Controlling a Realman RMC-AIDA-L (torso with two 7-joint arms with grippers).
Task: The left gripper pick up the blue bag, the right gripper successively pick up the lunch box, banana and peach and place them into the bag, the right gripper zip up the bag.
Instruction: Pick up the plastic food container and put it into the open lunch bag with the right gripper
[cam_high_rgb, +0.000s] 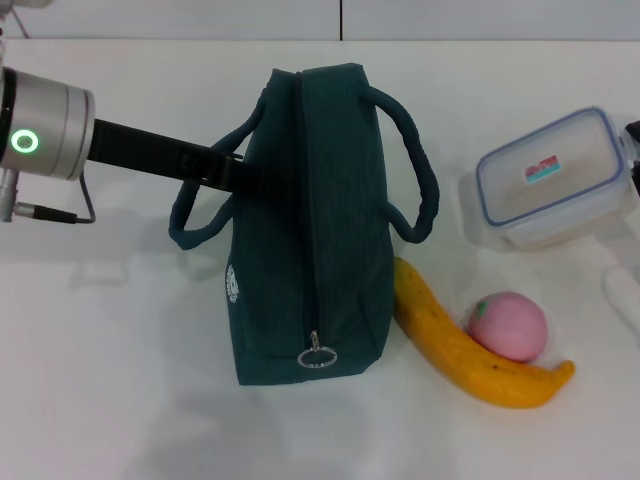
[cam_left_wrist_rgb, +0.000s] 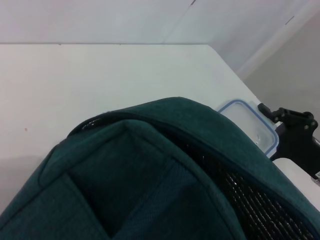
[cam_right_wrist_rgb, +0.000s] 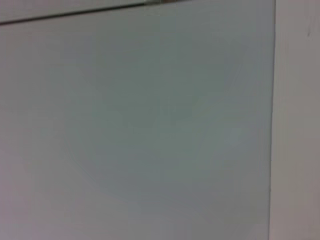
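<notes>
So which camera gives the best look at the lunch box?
The head view: the lunch box appears nearly whole, lid up, on the table to the right of the blue bag. The left wrist view catches only a corner behind the bag. The right wrist view shows none of it.

White table with blue bag, lunch box, banana, peach.

Blue bag: matt woven cloth, fine ribbed texture, padded fabric handles; zipper pull a shiny metal ring. Lunch box: clear glossy plastic with a blue-rimmed lid. Banana: smooth, dull skin with brown specks. Peach: matt pink surface. Tabletop: smooth white, slight sheen. Left arm's wrist: brushed silver metal.
</notes>
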